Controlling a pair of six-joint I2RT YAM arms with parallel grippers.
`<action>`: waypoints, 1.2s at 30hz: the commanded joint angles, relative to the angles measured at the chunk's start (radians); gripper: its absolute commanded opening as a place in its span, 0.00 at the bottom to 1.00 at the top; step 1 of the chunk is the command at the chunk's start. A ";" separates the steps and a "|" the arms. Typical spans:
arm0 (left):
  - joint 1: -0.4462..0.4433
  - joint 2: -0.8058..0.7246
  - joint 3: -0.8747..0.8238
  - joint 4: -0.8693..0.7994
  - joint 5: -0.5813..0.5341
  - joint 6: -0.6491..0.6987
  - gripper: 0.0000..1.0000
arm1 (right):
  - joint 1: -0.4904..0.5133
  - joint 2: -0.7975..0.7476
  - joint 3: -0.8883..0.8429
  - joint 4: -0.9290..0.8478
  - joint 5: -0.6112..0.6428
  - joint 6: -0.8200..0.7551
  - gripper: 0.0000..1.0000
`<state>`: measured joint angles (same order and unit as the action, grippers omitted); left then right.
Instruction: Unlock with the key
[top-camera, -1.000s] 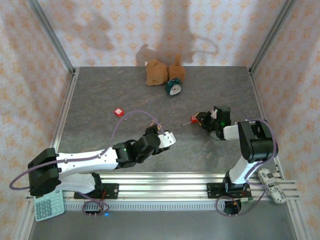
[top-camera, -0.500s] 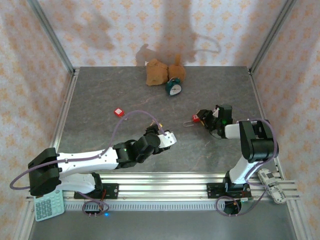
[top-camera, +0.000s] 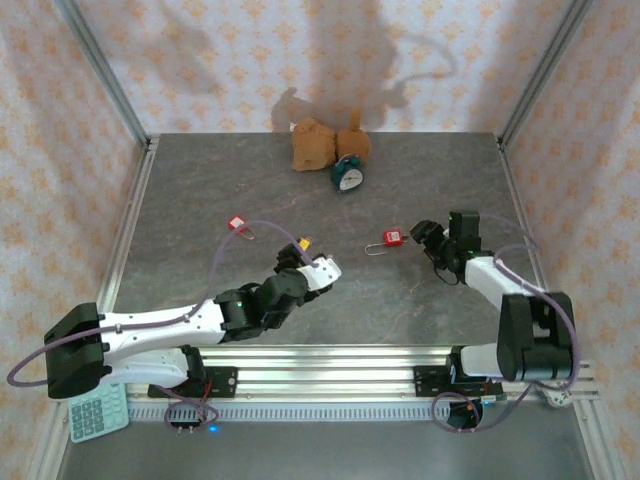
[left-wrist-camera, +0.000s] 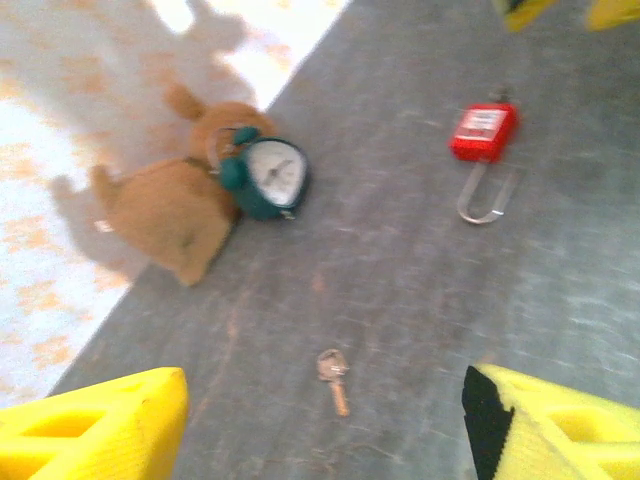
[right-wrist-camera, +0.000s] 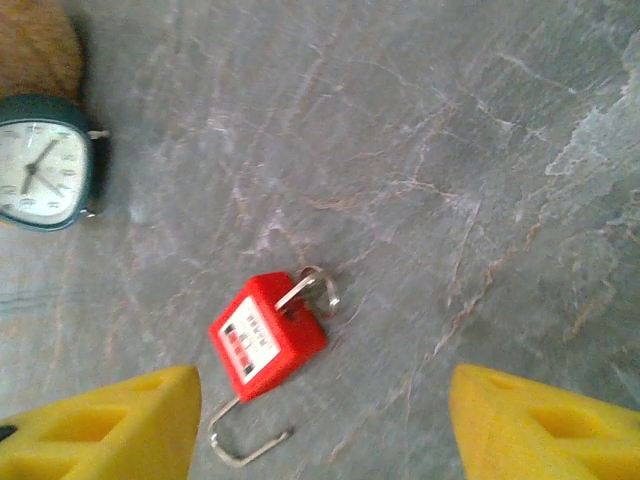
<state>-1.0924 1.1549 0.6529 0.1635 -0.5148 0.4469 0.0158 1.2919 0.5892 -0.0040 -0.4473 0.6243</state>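
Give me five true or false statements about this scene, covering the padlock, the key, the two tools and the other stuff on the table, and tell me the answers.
1. The right tool is clamped on the red padlock. False: its jaws stand open and the padlock lies free on the table.
2. A key lies loose on the table. True.
3. The left tool is holding that key. False: it is open and empty, with the key lying on the table ahead of it.
4. The alarm clock sits against the plush toy. True.
5. The calculator lies beside the alarm clock. False: it lies at the near left corner, far from the clock.
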 joint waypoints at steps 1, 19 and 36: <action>0.029 -0.023 -0.012 0.097 -0.233 -0.063 0.89 | 0.004 -0.101 -0.001 -0.150 0.012 -0.028 0.66; 0.553 0.093 0.215 -0.292 -0.084 -0.781 0.99 | 0.245 -0.192 0.101 -0.322 0.252 -0.036 0.65; 0.831 0.627 0.721 -0.836 0.205 -1.045 0.99 | 0.424 -0.214 0.065 -0.287 0.257 -0.045 0.65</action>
<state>-0.2810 1.7443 1.3224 -0.5598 -0.3519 -0.5282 0.4217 1.1397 0.6838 -0.2840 -0.2161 0.5785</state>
